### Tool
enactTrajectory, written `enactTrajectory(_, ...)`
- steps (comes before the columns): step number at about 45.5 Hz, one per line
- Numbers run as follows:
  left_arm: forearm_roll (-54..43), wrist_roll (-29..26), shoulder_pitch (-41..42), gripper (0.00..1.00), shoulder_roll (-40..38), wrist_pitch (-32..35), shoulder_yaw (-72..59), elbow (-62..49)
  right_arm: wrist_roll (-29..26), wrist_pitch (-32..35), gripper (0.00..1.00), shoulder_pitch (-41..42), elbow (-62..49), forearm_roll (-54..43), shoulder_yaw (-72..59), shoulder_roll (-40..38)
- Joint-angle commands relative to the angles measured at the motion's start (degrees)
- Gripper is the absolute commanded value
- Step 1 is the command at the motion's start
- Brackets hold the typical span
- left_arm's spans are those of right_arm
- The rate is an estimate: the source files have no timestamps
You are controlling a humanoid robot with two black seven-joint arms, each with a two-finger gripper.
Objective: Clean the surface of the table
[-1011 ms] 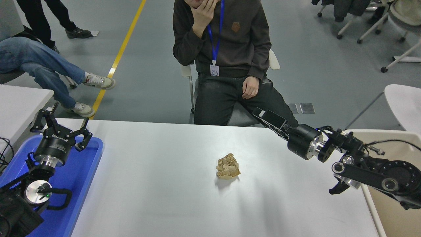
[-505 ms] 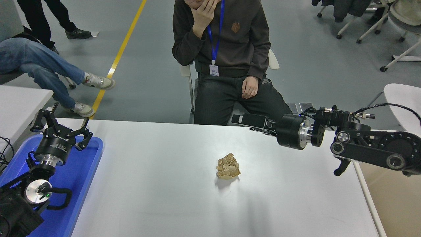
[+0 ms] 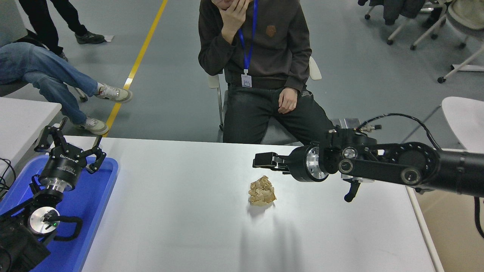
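A crumpled tan paper wad (image 3: 261, 191) lies near the middle of the white table surface (image 3: 181, 226). My right arm reaches in from the right edge, stretched out level and pointing left. Its gripper (image 3: 257, 160) hovers just above and slightly behind the wad, apart from it, and is seen side-on. My left gripper (image 3: 70, 145) is parked at the lower left over the blue tray (image 3: 94, 204). It points away from me, open and holding nothing.
A person (image 3: 261, 56) sits on a chair at the far side of the table, one hand on the thigh. A beige bin (image 3: 450, 230) stands off the table's right edge. A smaller white table (image 3: 22, 117) lies beyond the tray. Another person's legs (image 3: 49, 75) are at the upper left.
My right arm has swung left from over the bin and the table's far right corner, bringing its gripper from the far edge to just above the paper wad. The wad and the left arm stayed put.
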Motion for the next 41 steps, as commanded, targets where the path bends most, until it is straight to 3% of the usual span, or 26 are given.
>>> enactTrajectory(1,0.00,0.00,0.00,1.00,0.00,0.00,0.00,0.00,-3.81,0.72,0.99,0.25,-5.60,-0.85,-0.55,6.35)
enactTrajectory(16,0.00,0.00,0.00,1.00,0.00,0.00,0.00,0.00,-4.16,-0.43,0.99,-4.24,-18.61,0.20,-1.43,15.58)
enactTrajectory(41,0.00,0.00,0.00,1.00,0.00,0.00,0.00,0.00,-4.25,-0.78,0.98,-9.86,-30.04,-0.15,-4.15,18.22)
